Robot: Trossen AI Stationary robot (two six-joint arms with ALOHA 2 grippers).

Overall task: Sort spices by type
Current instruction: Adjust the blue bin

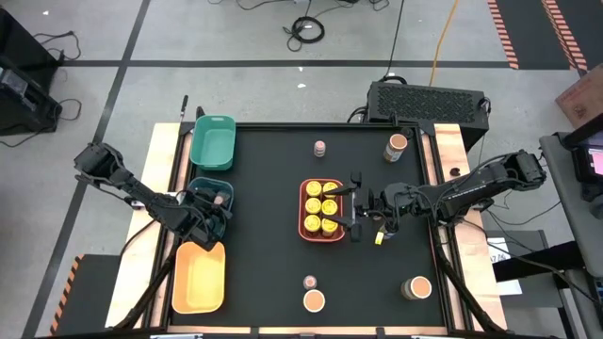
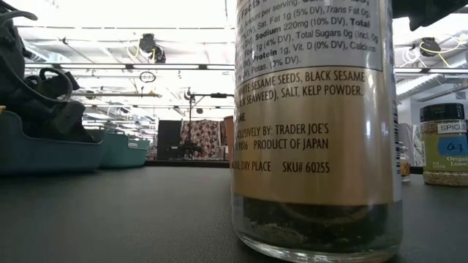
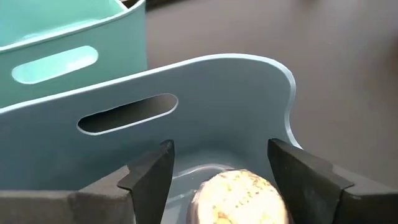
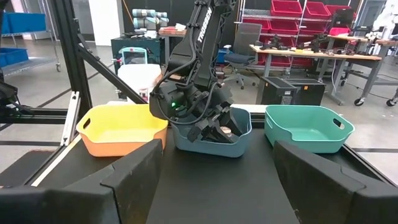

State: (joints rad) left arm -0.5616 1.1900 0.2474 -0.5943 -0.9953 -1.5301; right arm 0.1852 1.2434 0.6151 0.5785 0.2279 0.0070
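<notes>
The small jar with the speckled pinkish cork-like lid (image 3: 239,196) is sitting inside the blue-grey tray (image 3: 205,106) near the table's left edge, between the spread fingers of the left gripper (image 1: 209,209). Those jaws are standing apart on either side of the lid, not visibly pressing it; whether it is fully let go I cannot tell.

It looks light, rigid and probably glass, so breakable if dropped, with a smooth round wall likely to slip; the lid or the neck just under it seems the safest place to pinch.

Six yellow-lidded jars (image 1: 321,206) are filling the coral tray (image 1: 303,209) at the table's middle. The right gripper (image 1: 356,207) is hovering just beside that tray with its fingers wide and holding nothing.

Loose jars are waiting near the far edge (image 1: 320,148) (image 1: 397,144) and the near edge (image 1: 314,300) (image 1: 417,287). The green tray (image 1: 212,143) and the yellow tray (image 1: 200,278) are lining the left edge. The tray walls are hemming the left fingers closely, so lifting straight up looks wisest; the table's middle is giving ample room.
</notes>
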